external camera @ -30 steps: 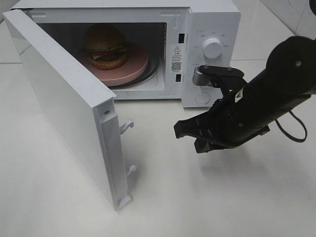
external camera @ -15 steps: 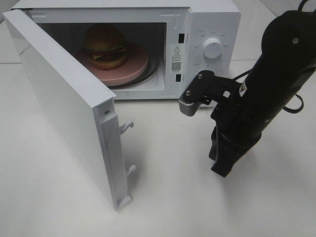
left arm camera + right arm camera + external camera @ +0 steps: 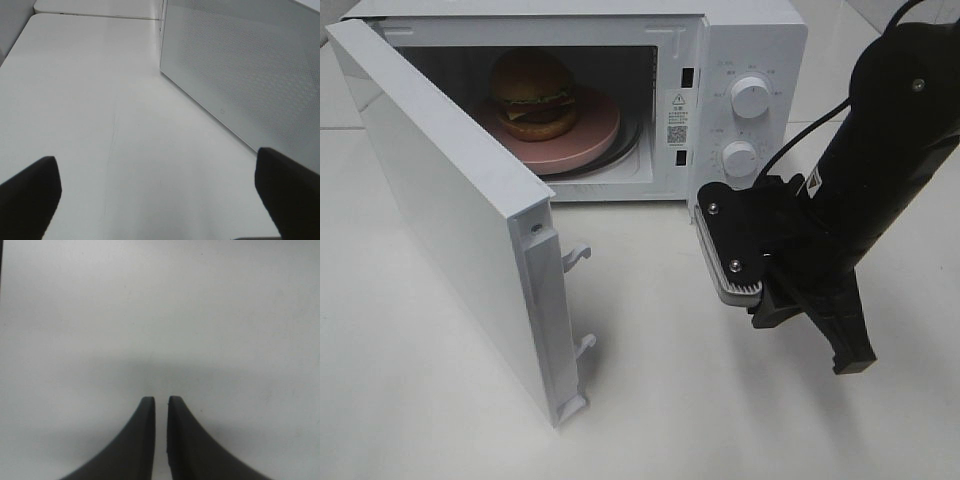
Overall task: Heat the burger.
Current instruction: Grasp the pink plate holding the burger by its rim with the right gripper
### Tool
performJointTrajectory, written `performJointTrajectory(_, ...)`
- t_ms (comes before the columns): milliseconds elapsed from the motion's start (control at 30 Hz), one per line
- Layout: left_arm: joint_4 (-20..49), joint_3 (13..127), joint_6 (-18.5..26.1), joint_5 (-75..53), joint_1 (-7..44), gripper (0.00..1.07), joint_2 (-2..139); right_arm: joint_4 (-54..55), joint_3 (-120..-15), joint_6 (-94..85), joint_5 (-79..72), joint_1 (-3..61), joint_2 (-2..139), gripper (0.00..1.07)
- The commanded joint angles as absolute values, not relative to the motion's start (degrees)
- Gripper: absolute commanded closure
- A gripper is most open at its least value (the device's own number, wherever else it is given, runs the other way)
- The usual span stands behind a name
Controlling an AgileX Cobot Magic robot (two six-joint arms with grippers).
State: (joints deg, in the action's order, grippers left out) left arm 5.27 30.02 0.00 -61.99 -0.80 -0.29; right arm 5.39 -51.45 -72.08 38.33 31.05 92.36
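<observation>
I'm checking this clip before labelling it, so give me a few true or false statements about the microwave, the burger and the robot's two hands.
1. The white box-shaped microwave has its door standing open. True.
2. The round golden-bun burger lies outside the microwave. False: it sits on the flat pink round plate inside the microwave.
3. The left hand is wide open and empty. True.
4. The right hand grips the door. False: it is apart from the door, pointing down at the white table, and holds nothing.
</observation>
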Motion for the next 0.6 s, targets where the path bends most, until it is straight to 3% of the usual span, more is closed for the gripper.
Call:
performJointTrajectory(33,5.3,29.8,-0.3,-61.3,-0.9,0.07,-0.5,3.0,-51.8,-75.2,37.3,30.9,91.9,0.95)
performJointTrajectory(433,5.3,29.8,-0.3,-61.3,-0.9,0.07,-0.5,-3.5,-54.5,-75.8,32.0,30.9,91.9,0.86)
performJointTrajectory(533,5.3,29.8,-0.3,-61.3,-0.9,0.07,-0.5,-5.2,-56.0,-76.5,30.8,30.9,91.9,0.80)
performJointTrajectory(600,5.3,29.8,-0.3,-61.3,-0.9,0.07,-0.5,-6.2,-56.3,-76.5,27.7,30.9,91.9,0.69)
